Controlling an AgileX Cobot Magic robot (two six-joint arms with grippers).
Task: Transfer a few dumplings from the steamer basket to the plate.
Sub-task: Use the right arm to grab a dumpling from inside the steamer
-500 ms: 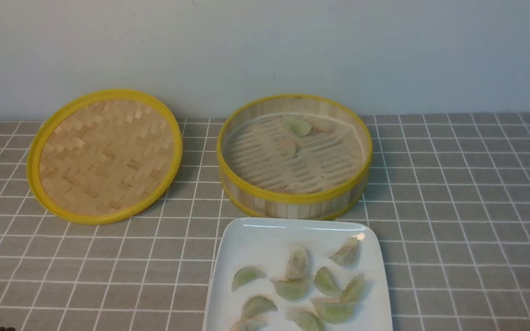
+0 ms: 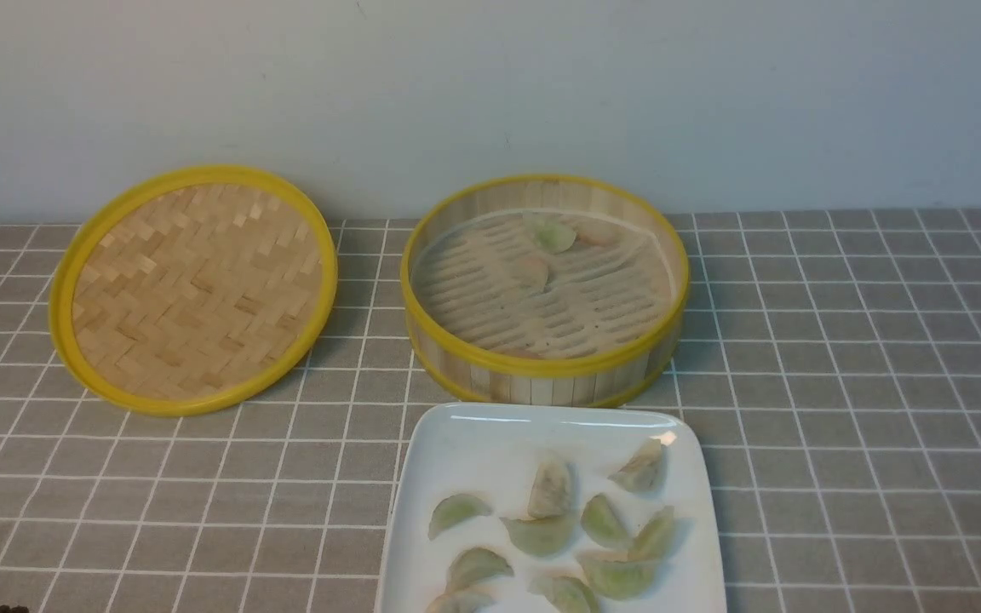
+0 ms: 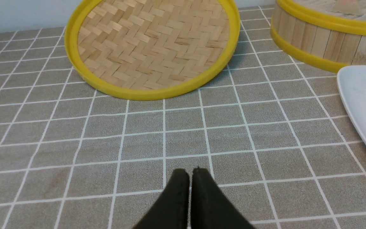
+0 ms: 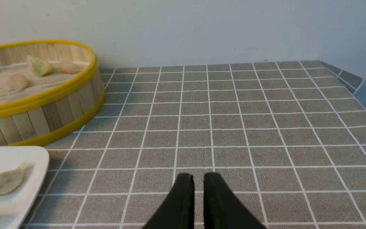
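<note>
Nothing is shifting since a moment ago. You are seeing most dumplings (image 2: 542, 532) lying on the plate (image 2: 456, 426), just in front of the steamer basket (image 2: 542, 368), which is holding a few more. Your left gripper (image 3: 189, 173) and right gripper (image 4: 199, 178) are hanging empty, jaws pinched narrow, above the checked cloth (image 2: 840, 383). The lid (image 2: 192, 289) is sitting left of the basket.

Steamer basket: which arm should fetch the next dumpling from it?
Right, probably. The right hand is shut and empty, and its camera sees the dumplings inside the steamer basket; the left hand faces the lid instead.
</note>
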